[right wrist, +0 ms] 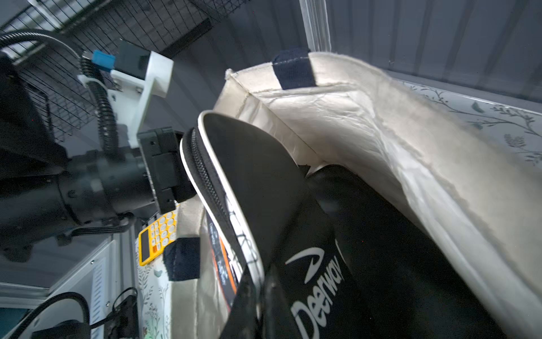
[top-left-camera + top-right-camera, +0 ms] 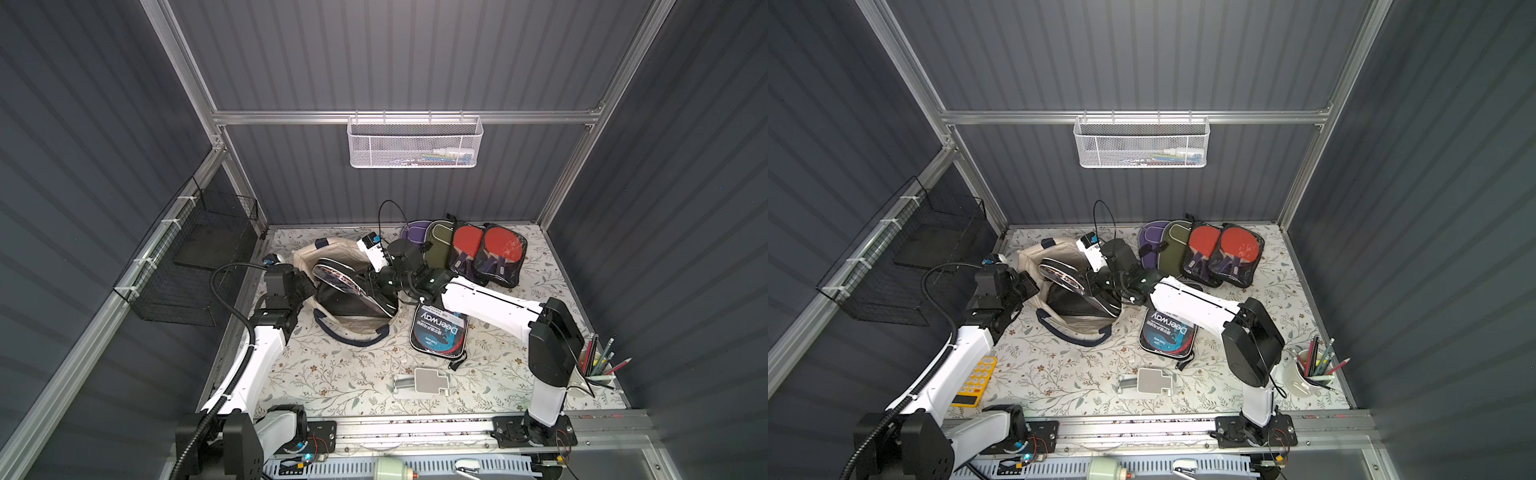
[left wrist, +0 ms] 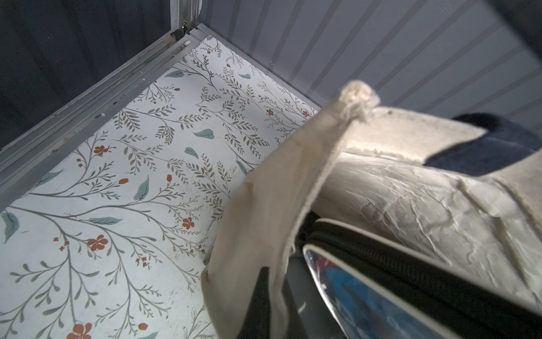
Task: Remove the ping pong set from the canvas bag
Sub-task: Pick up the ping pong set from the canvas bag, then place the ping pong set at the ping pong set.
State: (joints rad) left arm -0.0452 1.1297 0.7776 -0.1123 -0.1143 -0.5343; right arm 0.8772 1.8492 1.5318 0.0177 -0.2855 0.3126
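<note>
Black fingers of the right gripper [image 2: 372, 282] are pressed together about midway along the long edge of the ping pong set [image 2: 332, 272], a zip case with white piping and a clear face.

- **Set position:** it's inside the canvas bag [image 2: 305, 254], standing on edge. The round head is tilted up above the rim, and the handle end sits low in the bag, beyond the claw.
- **Long axis:** it runs past the claw toward the left arm's side of the bag, slightly uphill. The right wrist view shows the head end [image 1: 258, 176] almost touching the left gripper's body.
- **Left gripper [image 2: 309, 286]:** jaws closed. It looks to be pinching the canvas rim [image 3: 293, 176] on its own side of the bag, which anchors the bag. The contact itself is mostly hidden.
- **Nearer arm:** the right arm is on the case, the left is on the bag. So the pull is the right arm's job, I'd say back toward its own base and upward along that axis, with the left arm holding the bag down.
- **Risk:** a second dark case [image 2: 349, 305] seems to lie lower in the bag, touching the held one, and it may drag along. The head could also snag the rim near the left claw.
- **Landing space:** another Deerway case [image 2: 438, 334] lies on the table [image 2: 332, 374] just beside the bag, under the right forearm. More paddle cases [image 2: 486, 253] sit at the back, well apart.
</note>
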